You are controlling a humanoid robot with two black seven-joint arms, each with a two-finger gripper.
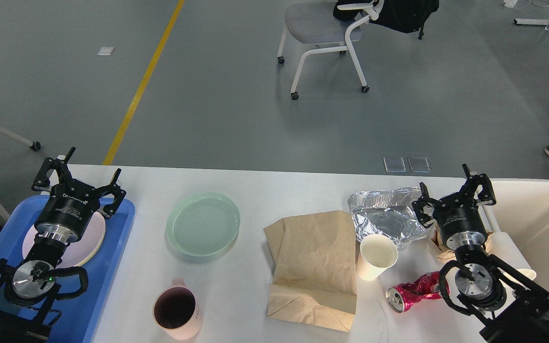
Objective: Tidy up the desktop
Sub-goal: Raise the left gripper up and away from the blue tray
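The white desktop carries a pale green plate, a pink mug, a brown paper bag, crumpled foil, a white paper cup and a crushed red can. My left gripper hangs open and empty above the far end of the blue tray, over a pale pink plate. My right gripper is open and empty beside the foil's right edge.
A cream-white open bin stands at the right end of the desktop, with crumpled brown paper beside it under my right arm. Beyond the far edge are grey floor, a wheeled chair and a yellow floor line.
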